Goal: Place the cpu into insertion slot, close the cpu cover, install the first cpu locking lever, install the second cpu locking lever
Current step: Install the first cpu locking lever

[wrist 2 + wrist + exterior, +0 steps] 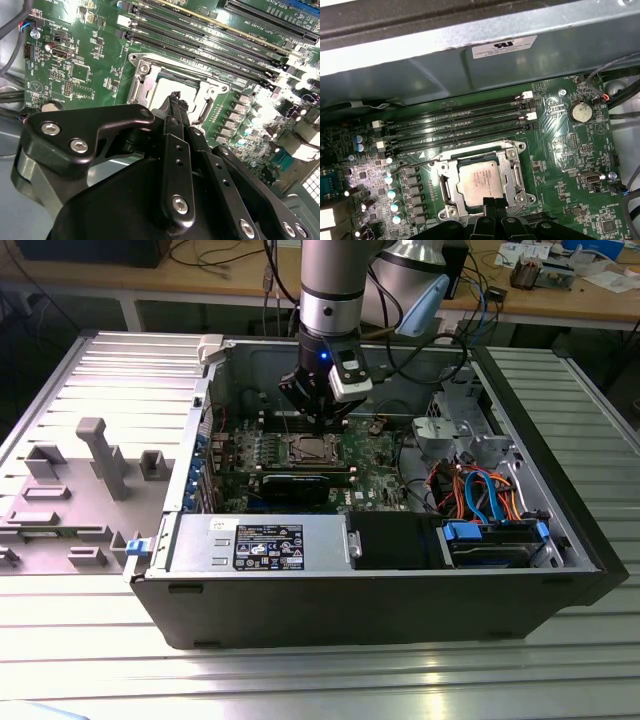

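Note:
The cpu (pixel 479 181) lies flat in the insertion slot (pixel 451 209) on the green motherboard, its pale metal face up. The cpu cover (pixel 516 176) is down, its silvery frame around the chip. A thin wire locking lever (pixel 445 158) sticks out from the socket's corner next to the memory slots. My gripper (pixel 495 204) hangs just above the socket's opposite edge, fingers together with nothing between them. In the second wrist view the black fingertips (pixel 175 100) come to a point over the cover (pixel 142 80). In the exterior view my gripper (pixel 318 422) stands over the socket (pixel 308 448) inside the open case.
Long black memory slots (pixel 460 125) lie beside the socket, and the case's grey wall (pixel 470 70) rises behind them. A black expansion card (pixel 300 483), a grey power-supply box (pixel 260 543) and a bundle of cables (pixel 480 495) also fill the case. A grey fixture plate (pixel 90 470) sits at the exterior view's left.

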